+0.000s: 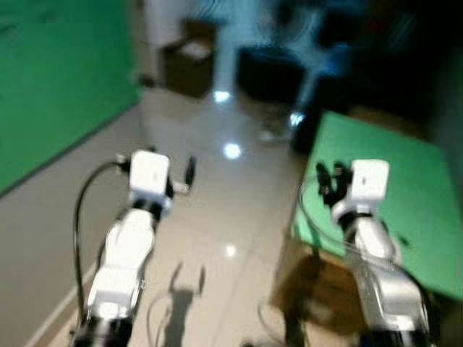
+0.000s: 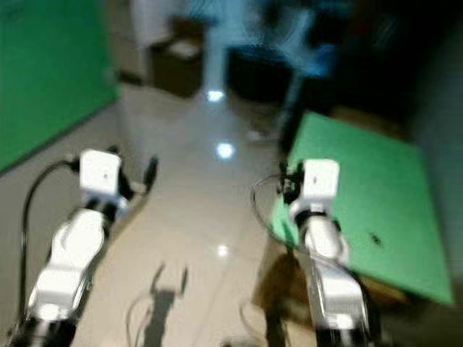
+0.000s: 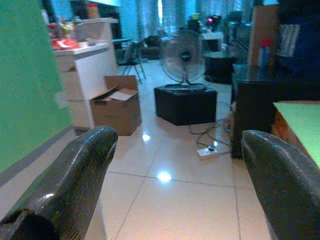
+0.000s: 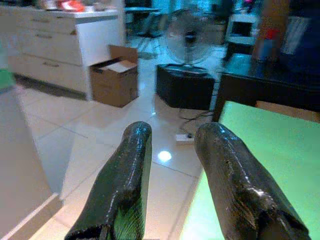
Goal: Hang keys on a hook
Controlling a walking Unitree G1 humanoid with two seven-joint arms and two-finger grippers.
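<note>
Both head views are blurred. My left gripper (image 1: pixel 184 177) is held out over the glossy tiled floor, and its two black fingers (image 3: pixel 75 175) stand wide open with nothing between them. My right gripper (image 1: pixel 329 181) hovers at the near left edge of a green-topped table (image 1: pixel 391 188). Its fingers (image 4: pixel 125 175) are apart by a narrower gap and hold nothing. A small dark thing (image 2: pixel 375 238) lies on the green top to the right of my right arm, too blurred to identify. I can make out no hook.
A green wall (image 1: pixel 51 79) runs along the left. Ahead stand an open cardboard box (image 3: pixel 117 107), a white counter (image 3: pixel 87 75), and a fan (image 3: pixel 184 57) on a black box (image 3: pixel 185 102). A power strip (image 3: pixel 207 150) with cables lies on the floor near dark furniture (image 3: pixel 255 110).
</note>
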